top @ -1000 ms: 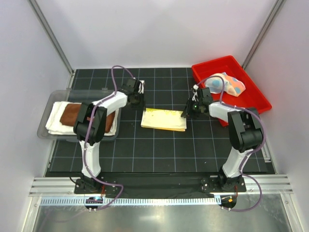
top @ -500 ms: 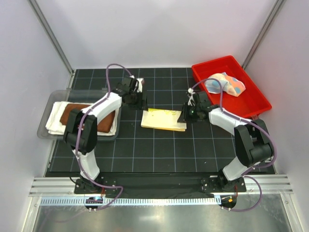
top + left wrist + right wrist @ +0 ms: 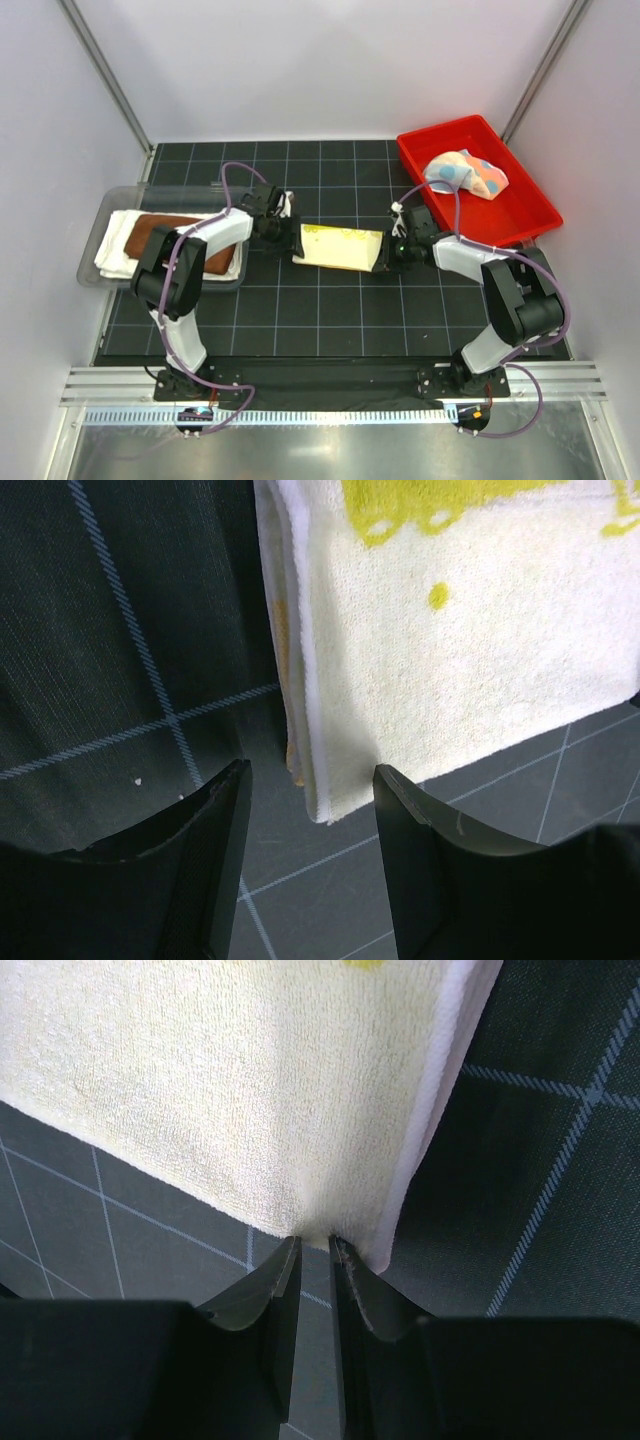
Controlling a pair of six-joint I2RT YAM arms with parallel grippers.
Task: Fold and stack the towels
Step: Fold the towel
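Black bench (image 3: 330,310) with a pale grid, boxed in by plain white walls, a metal rail along the near edge. Mid-bench, the yellow towel (image 3: 335,247), folded to a long strip, yellow-green print on top. Off to the left, a clear tray (image 3: 120,195) holding the cream-white towel (image 3: 112,258), the brown towel (image 3: 150,232) laid on top of it. Far right, a red bin (image 3: 525,215) with the pastel towel (image 3: 465,173) bunched inside.

Left pincer (image 3: 308,775) at the strip's left end: jaws standing apart, the towel's corner poking in between the tips, touching neither. Right pincer (image 3: 312,1245) at the right end: jaws drawn narrow, nipping the towel's edge right at the tips, that end looking lifted off the bench in the overhead view.

Hard to make out any crocodile: only yellow-green blobs, cut off at the top of the left wrist view. Part of the brown towel hidden under the left arm. Cream-white towel showing only as a border round the brown one. Fold layers visible along the strip's left edge, count unclear.

Open grid in front of the strip, towards the arm bases, and behind it up to the back wall. Tray just beside the left arm's elbow; red bin's near corner close to the right arm.
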